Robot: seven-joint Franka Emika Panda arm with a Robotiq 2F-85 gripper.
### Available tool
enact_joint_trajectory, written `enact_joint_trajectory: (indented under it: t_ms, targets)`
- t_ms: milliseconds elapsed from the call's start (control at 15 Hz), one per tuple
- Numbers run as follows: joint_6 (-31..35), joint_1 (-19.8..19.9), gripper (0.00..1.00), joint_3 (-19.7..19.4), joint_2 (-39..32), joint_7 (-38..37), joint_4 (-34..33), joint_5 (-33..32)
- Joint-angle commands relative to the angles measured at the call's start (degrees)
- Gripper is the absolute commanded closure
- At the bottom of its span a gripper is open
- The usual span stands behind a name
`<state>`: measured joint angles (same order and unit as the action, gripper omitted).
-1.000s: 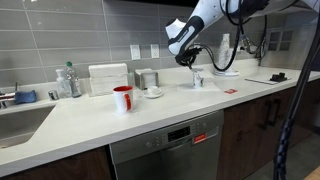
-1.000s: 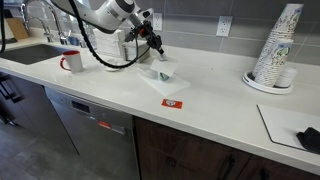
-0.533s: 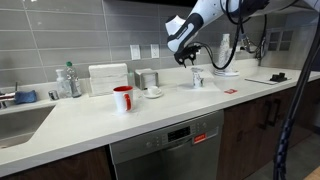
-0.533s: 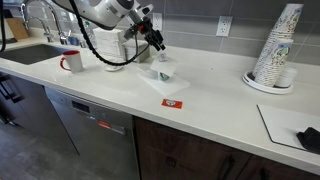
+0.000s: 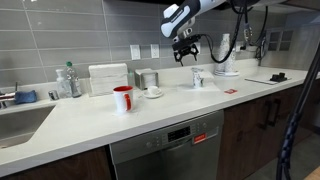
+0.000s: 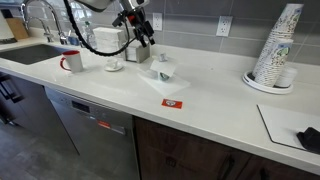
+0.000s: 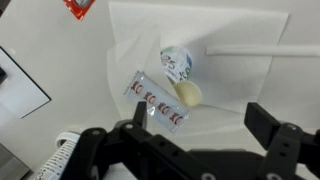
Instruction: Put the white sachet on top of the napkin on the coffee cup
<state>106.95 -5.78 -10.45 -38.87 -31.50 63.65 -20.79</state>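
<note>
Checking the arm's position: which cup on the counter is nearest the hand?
The small pale cup on the white napkin, just below the hand; the red mug stands much farther along the counter, toward the sink.

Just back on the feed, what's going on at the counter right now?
The gripper hangs open and empty above the coffee cup on the counter. In the wrist view the white sachet lies on the napkin beside the cup, next to a small yellowish item. The red mug stands off to one side.
</note>
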Motion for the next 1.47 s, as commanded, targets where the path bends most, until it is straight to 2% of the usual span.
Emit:
enact_joint_trajectory:
  t_ms: [0,200,400,533,933,1000,1067,1400]
  targets:
    - [-9.0,1.1,0.00,1.6,3.9,4.1,1.3,4.3]
    - [-13.2,1.9,0.00,2.1,7.4,5.7,3.1,7.0]
    - [-14.2,2.7,0.00,2.3,11.1,7.2,5.5,10.1]
    - [-11.3,2.9,0.00,2.5,13.9,8.8,8.7,11.5]
    - [3.9,2.2,0.00,3.7,24.2,11.5,24.0,12.9]
    - [4.6,2.7,0.00,4.8,26.0,11.4,26.3,11.8]
    - [2.6,2.2,0.00,4.5,27.0,9.7,27.1,10.4]
    - [0.3,2.3,0.00,5.9,34.5,5.0,35.7,11.3]
